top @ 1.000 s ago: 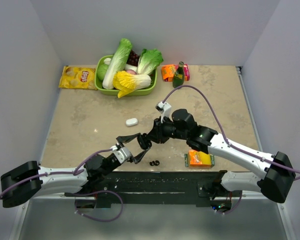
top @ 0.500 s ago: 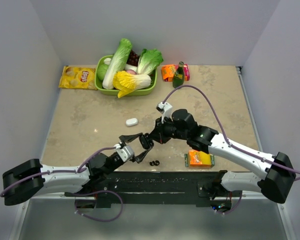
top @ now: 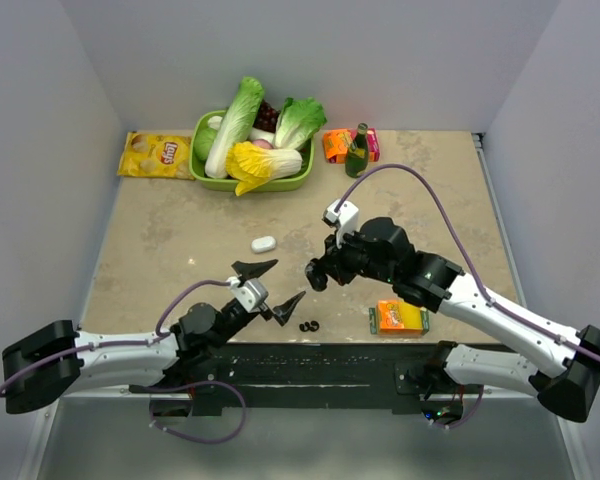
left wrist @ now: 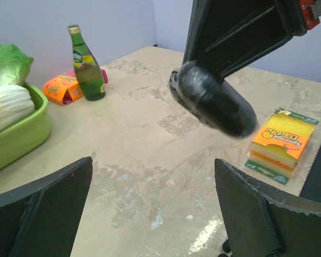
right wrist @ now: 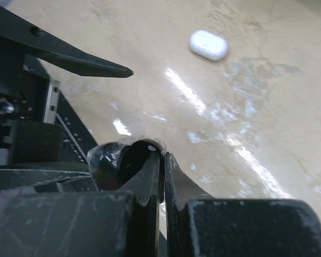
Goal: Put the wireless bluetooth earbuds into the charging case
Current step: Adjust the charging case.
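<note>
Fingers on my left [top: 252,268]: spread wide, empty, over the bench [top: 160,240].
White case [top: 264,243]: on the bench, beyond them.
Earbuds [top: 307,326]: black pair, on the bench's near edge.
Fingers on my right [right wrist: 150,176]: pinched on the black case [left wrist: 216,101], held off the bench.
Sponge [top: 400,317]: on the bench, right of the earbuds.

L gripper [top: 290,279] spread wide & let go of the black case [left wrist: 216,104]. R gripper [top: 316,273] pinched shut on the case, pulled it right & a bit farther back, clear of L fingers; R arm swung right too.
</note>
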`<state>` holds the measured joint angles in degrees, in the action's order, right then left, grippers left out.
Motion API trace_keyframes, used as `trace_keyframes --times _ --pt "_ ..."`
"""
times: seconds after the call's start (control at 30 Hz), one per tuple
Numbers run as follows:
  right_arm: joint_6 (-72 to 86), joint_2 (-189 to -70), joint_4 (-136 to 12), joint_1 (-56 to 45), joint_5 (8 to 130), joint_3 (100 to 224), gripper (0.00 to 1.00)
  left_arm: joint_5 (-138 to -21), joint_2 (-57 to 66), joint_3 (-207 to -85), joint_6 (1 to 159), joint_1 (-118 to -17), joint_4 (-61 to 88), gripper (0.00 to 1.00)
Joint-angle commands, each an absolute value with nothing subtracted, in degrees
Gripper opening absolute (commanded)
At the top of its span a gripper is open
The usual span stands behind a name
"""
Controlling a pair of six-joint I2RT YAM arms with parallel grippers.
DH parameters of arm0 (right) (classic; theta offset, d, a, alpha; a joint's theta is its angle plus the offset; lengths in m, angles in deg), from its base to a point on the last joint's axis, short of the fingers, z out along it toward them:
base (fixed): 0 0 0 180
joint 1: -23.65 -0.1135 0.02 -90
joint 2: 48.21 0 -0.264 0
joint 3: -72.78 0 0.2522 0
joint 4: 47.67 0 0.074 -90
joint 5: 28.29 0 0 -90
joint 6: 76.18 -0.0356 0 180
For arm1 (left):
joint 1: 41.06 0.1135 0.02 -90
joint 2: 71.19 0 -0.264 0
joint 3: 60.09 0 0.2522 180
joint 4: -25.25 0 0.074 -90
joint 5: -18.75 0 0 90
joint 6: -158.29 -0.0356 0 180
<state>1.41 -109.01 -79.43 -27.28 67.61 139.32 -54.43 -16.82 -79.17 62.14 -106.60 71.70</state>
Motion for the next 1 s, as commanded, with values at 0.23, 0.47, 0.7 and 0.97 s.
trace_keyframes --times 0.23,0.47,0.7,0.97 --pt "10.3 -106.3 -86.8 -34.6 44.2 148.2 0.00 -63.7 -22.8 -84.7 77.2 -106.5 60.9 1.00" --pt "12.1 -108.3 -90.4 -41.4 28.5 150.3 0.00 -60.0 -25.2 -86.1 82.3 -106.5 60.6 1.00" --pt "13.5 -109.8 -91.8 -45.7 18.7 151.2 0.00 -67.5 -21.4 -95.3 79.0 -105.8 51.7 1.00" --pt "16.0 -109.7 -91.8 -48.7 17.7 151.3 0.00 -82.1 -14.5 -101.4 81.6 -98.6 47.5 1.00"
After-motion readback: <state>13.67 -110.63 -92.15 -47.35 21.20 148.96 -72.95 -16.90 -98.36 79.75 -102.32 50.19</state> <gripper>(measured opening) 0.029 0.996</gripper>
